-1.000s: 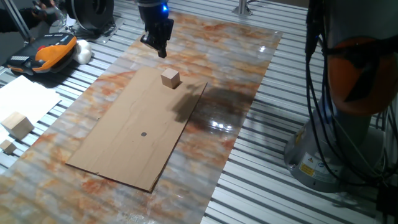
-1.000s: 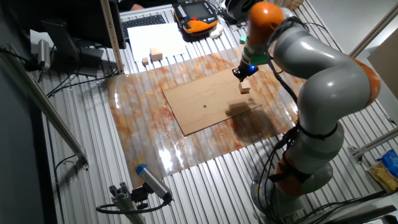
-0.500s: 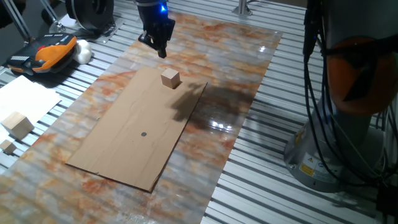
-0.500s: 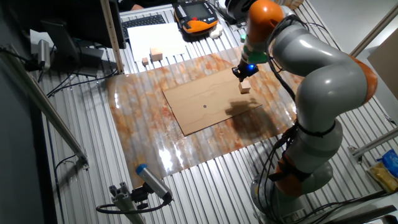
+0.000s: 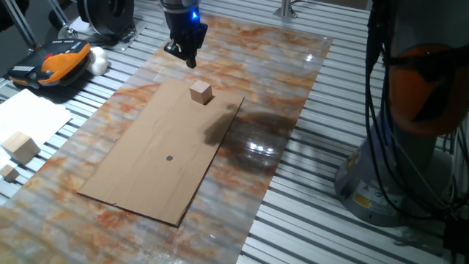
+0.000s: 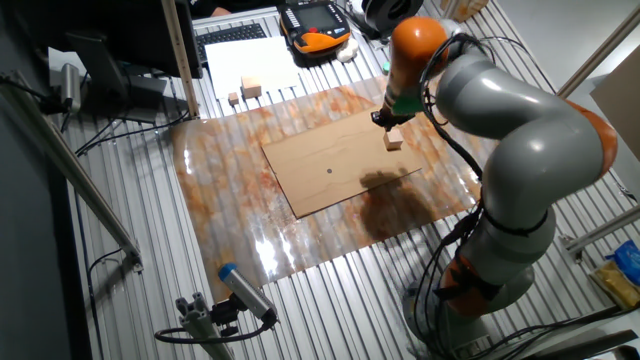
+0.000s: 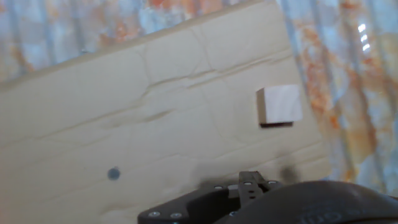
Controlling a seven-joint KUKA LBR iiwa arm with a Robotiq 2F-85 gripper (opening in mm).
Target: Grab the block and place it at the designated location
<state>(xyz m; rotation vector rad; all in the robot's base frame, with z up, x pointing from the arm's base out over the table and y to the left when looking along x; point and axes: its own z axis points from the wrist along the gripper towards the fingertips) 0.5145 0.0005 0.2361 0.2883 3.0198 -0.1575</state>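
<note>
Hovering above the far edge of the cardboard sheet [image 5: 165, 150], the gripper [image 5: 189, 59] hangs clear of everything; nothing between the fingers, and the jaws are shut together. Over the last second the wrist has shifted only slightly near that edge, while the arm's elbow has swung round. Judgement: still lining up, descent not begun.

The block [image 5: 200, 92] sits untouched on the sheet, near the far corner, just in front of the gripper and below it. In the hand view the block [image 7: 279, 106] lies off to the right, not centred, so a sideways correction looks needed.

Block: small cube, plain light-tan wood, flat faces, square to the sheet.

The dark dot [image 5: 169, 157] lies mid-sheet, well apart from the block, unobstructed.
</note>
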